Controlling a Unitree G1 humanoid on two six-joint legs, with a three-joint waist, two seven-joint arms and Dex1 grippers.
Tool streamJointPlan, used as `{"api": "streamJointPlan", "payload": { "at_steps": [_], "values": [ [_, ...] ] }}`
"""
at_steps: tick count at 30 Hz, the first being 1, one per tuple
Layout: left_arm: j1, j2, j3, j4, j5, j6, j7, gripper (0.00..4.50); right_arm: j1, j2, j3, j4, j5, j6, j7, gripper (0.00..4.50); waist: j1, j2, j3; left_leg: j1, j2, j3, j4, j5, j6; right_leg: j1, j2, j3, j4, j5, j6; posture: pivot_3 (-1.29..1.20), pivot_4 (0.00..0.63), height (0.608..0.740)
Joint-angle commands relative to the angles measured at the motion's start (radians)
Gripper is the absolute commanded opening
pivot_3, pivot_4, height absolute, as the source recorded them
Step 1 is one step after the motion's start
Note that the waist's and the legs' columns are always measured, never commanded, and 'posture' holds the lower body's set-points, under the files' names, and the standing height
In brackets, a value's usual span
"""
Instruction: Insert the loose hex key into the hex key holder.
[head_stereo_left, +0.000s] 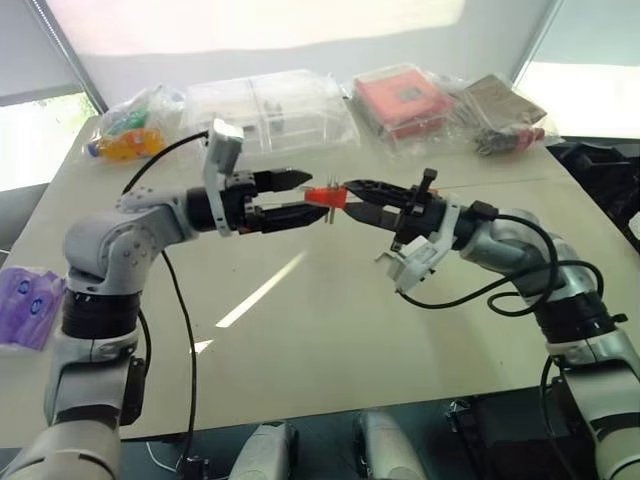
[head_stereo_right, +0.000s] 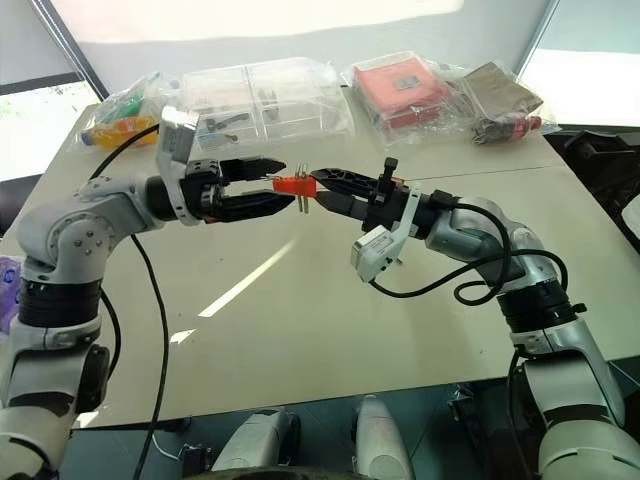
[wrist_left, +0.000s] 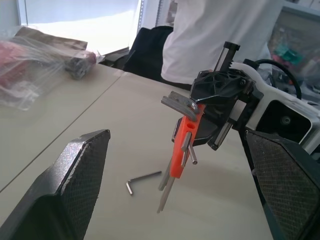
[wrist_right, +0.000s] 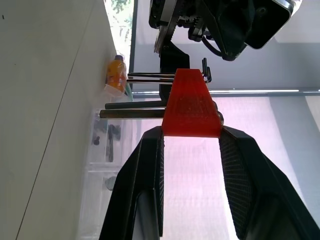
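My right gripper (head_stereo_left: 348, 192) is shut on the hex key holder (head_stereo_left: 320, 195), a small red-orange block held in the air over the middle of the table. Several short dark keys stick out of the holder (wrist_right: 191, 107). My left gripper (head_stereo_left: 308, 196) is open and faces the right one. Its two black fingers (wrist_left: 75, 185) stand on either side of the holder without touching it. In the left wrist view, the loose hex key (wrist_left: 142, 179), a thin grey L-shaped rod, lies flat on the table (wrist_left: 60, 125) below the holder (wrist_left: 181, 150).
Clear plastic boxes (head_stereo_left: 265, 105), a red box in a plastic bag (head_stereo_left: 400, 100) and a bag of dark items (head_stereo_left: 500, 115) line the far edge. A bag of coloured things (head_stereo_left: 130, 130) sits back left. A purple bag (head_stereo_left: 25, 305) lies left. A person in white (wrist_left: 215, 35) stands beyond the table.
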Motion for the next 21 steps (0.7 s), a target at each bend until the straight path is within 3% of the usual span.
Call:
{"api": "streamJointPlan", "payload": {
  "at_steps": [1,10,13,19,21],
  "values": [
    [-0.028,-0.005,0.008,0.006,0.004,-0.015,-0.009,4.5,-0.017,0.003,-0.022,-0.039,0.011,-0.001,-0.008,1.0,0.0,0.0,0.0,0.0,0.0,0.0,0.0,0.0,0.0,0.0,0.0,0.0,0.0,0.0,0.0,0.0,0.15,0.74],
    [-0.037,-0.035,-0.008,0.043,0.022,-0.03,-0.02,4.5,-0.007,-0.006,-0.028,-0.066,0.027,0.013,0.011,1.0,0.0,0.0,0.0,0.0,0.0,0.0,0.0,0.0,0.0,0.0,0.0,0.0,0.0,0.0,0.0,0.0,0.15,0.74],
    [-0.041,-0.046,-0.011,0.056,0.027,-0.031,-0.029,3.66,-0.001,-0.009,-0.031,-0.078,0.032,0.021,0.018,1.0,0.0,0.0,0.0,0.0,0.0,0.0,0.0,0.0,0.0,0.0,0.0,0.0,0.0,0.0,0.0,0.0,0.15,0.74],
    [-0.047,-0.065,-0.027,0.077,0.045,-0.043,-0.037,0.71,0.009,-0.016,-0.033,-0.1,0.044,0.042,0.032,1.0,0.001,0.0,0.0,0.0,0.0,0.0,0.0,0.0,0.0,0.0,0.0,0.0,0.0,0.0,0.0,0.0,0.15,0.74],
    [-0.048,-0.068,-0.028,0.079,0.048,-0.043,-0.039,0.02,0.013,-0.018,-0.034,-0.105,0.046,0.047,0.036,1.0,0.0,0.0,0.0,0.0,0.0,0.0,0.0,0.0,0.0,0.0,0.0,0.0,0.0,0.0,0.0,0.0,0.15,0.74]
  ]
}}
